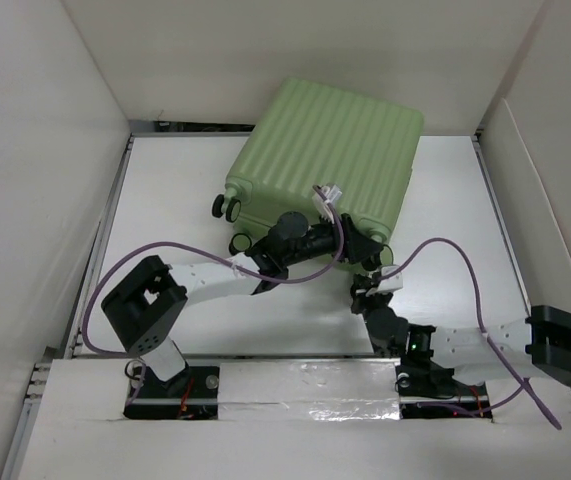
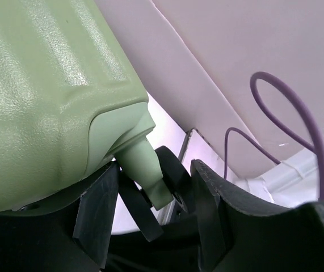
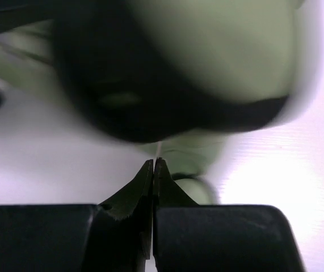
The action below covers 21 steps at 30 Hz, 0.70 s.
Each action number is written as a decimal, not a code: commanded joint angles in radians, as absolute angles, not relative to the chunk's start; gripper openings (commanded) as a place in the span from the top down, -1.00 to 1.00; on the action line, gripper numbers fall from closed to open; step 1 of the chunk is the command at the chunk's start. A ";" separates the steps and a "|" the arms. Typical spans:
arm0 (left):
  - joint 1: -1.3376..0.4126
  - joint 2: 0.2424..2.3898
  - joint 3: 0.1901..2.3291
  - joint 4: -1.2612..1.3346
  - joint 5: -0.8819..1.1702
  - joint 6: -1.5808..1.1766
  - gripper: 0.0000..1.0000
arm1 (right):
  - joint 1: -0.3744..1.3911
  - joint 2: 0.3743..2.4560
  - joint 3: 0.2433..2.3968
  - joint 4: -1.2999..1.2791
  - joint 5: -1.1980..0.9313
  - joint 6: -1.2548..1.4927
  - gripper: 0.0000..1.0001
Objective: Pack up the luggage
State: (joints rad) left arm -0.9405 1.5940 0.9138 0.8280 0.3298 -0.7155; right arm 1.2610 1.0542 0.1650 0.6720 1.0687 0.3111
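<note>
The large, light green, ribbed hard-shell suitcase [image 1: 325, 150] is lying closed at the far middle of the white table [image 1: 165, 200]. The left gripper [image 2: 153, 184] is spreading its black fingers around the suitcase's small black caster wheel [image 2: 176, 178]. The right gripper [image 3: 154, 165] is pressing its fingertips together.

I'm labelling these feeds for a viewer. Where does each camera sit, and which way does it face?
Top external: high behind the robot, looking down on the table; left arm, right arm and the luggage show.
Left wrist: on the left arm, facing the luggage's corner wheel; the left gripper straddles it.
Right wrist: low over the table, facing the luggage past a blurred dark shape; shut right gripper shows.
Shared: all three show the luggage.
</note>
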 commanded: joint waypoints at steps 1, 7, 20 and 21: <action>-0.951 1.637 1.075 0.974 0.287 -0.746 0.05 | 1.408 1.088 0.219 0.821 0.888 0.351 1.00; -0.942 1.635 1.118 0.942 0.277 -0.752 -0.26 | 1.427 0.945 0.207 0.720 0.925 0.344 1.00; -0.465 1.208 0.849 0.712 0.163 -0.778 -0.63 | 1.330 1.026 0.239 0.747 0.790 0.322 1.00; -0.427 1.178 0.768 0.713 0.155 -0.794 -0.62 | 1.330 1.028 0.242 0.742 0.787 0.321 1.00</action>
